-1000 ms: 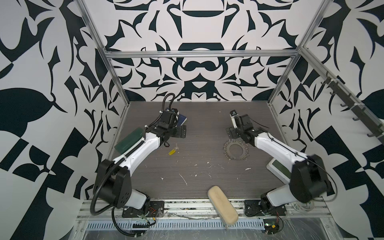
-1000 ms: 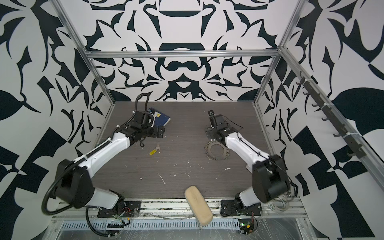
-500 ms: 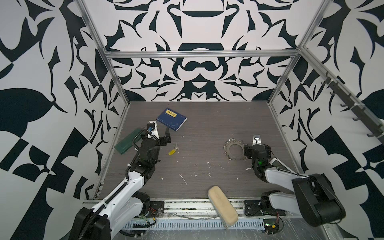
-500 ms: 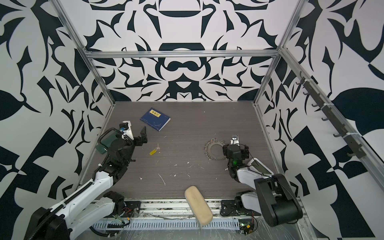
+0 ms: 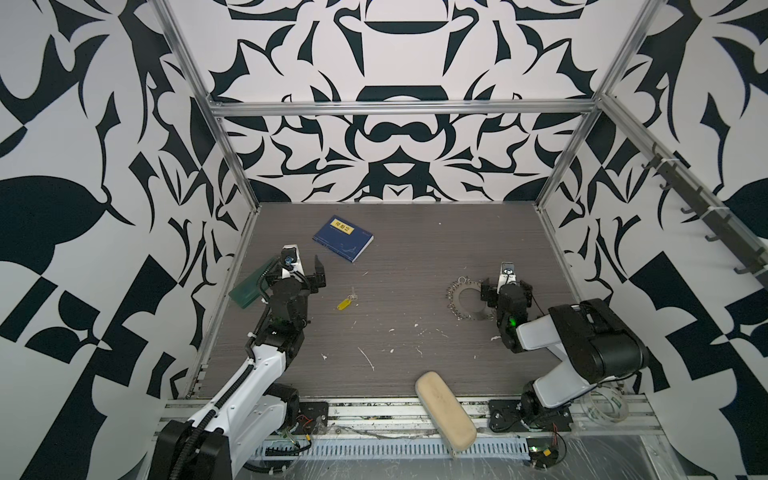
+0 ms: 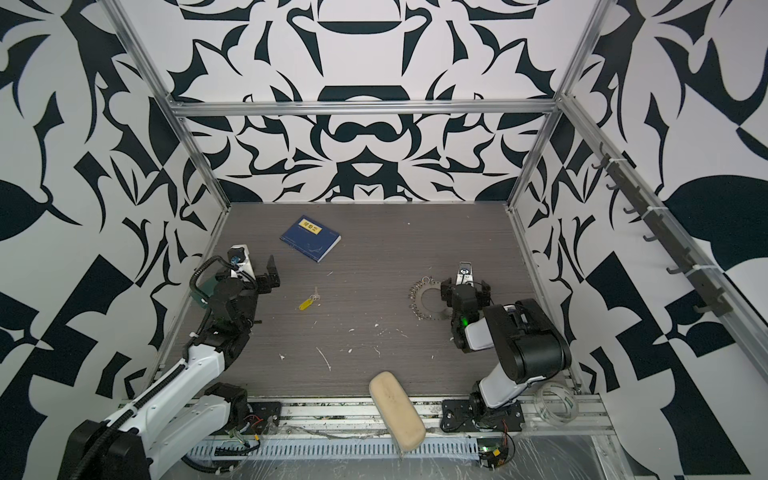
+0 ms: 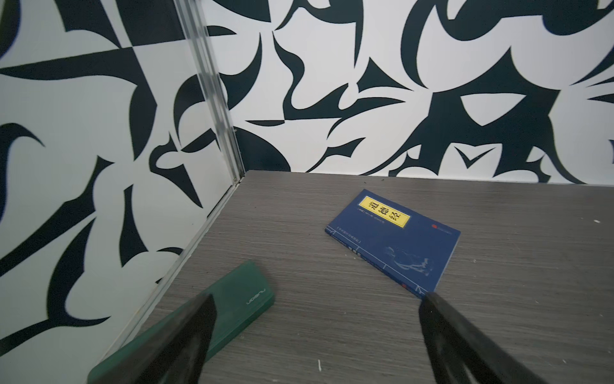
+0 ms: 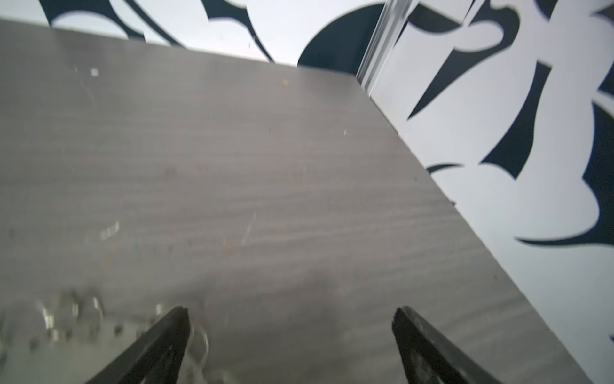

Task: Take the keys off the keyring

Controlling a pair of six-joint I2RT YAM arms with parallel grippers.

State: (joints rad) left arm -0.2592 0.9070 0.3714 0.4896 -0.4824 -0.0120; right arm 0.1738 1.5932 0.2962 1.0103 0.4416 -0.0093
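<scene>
The left arm's fingers (image 7: 448, 332) and the right arm's fingers (image 8: 159, 339) have pulled back across the grey wood-grain desk (image 5: 415, 257), both wide and empty. The small translucent yellow key tag (image 5: 344, 304) now lies alone, well apart from the flat grey ring-fringed metal disc (image 5: 460, 306), so removal looks complete.

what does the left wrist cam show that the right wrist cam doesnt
Only the left wrist view: a dark blue book with a yellow title label and a flat dark green case near the wall. Only the right wrist view: the blurred grey metal disc fringed with silver wire rings, beside one finger. Both: the grey wood-grain tabletop, the black-and-white patterned wall, and an open hand holding nothing: left hand, right hand.
</scene>
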